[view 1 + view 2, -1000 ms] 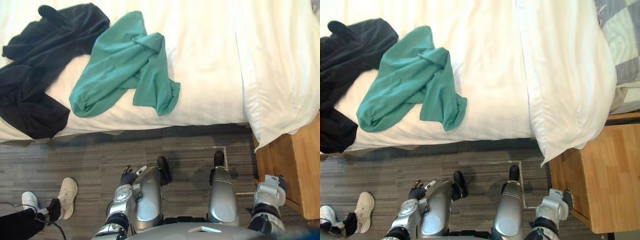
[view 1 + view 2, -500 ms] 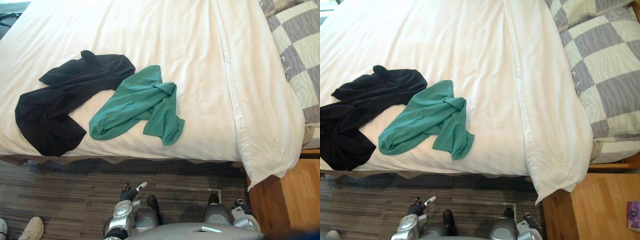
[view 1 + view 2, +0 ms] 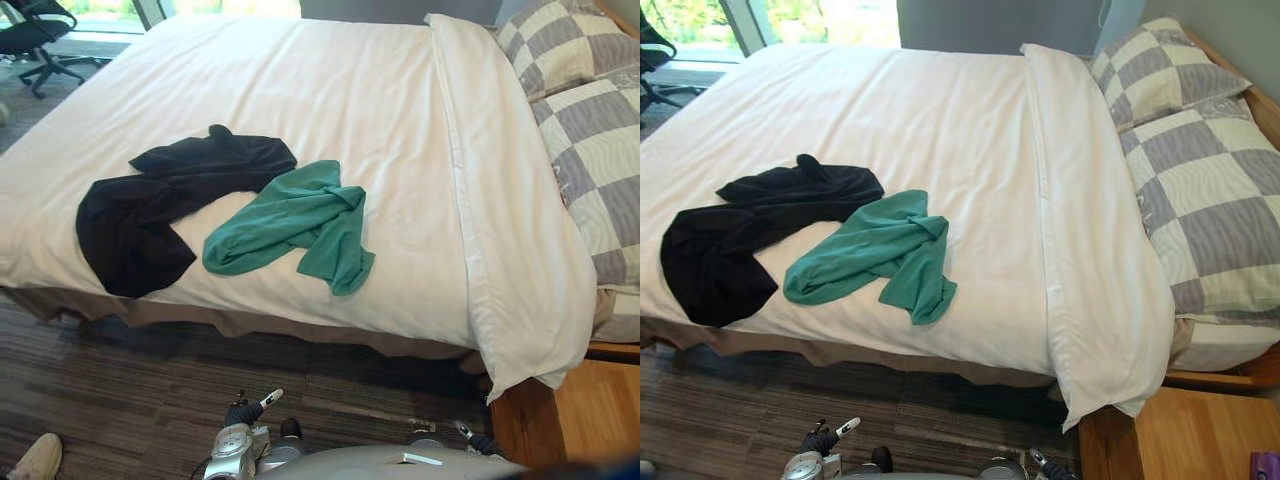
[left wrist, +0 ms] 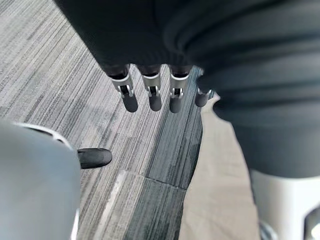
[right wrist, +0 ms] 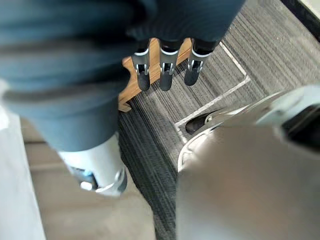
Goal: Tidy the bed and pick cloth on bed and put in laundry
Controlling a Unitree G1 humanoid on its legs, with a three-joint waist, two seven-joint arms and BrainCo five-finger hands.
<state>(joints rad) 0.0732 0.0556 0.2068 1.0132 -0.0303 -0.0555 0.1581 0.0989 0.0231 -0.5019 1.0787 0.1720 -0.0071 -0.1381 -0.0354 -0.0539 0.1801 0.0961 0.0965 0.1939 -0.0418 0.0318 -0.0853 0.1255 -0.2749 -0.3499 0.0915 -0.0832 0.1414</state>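
Viewpoint tilted upward, left hand (image 4: pixel 155 97), right hand (image 5: pixel 167 70) hanging, fingers (image 4: pixel 129 97) straight

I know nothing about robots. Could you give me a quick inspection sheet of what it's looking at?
Surface: bed under a white duvet, mostly smooth, with a folded-back band near the pillows.
Job's things: green cloth and black cloth, crumpled and touching, near the bed's front edge.
Clutter: small purple item on the wooden bedside table, too small to identify.
Hands: left hand and right hand both hang low over the carpet, fingers straight, holding nothing.
Cables: nothing seen.
Surroundings: checked pillows at the head of the bed, office chair beyond the far corner, a person's shoe on the carpet.
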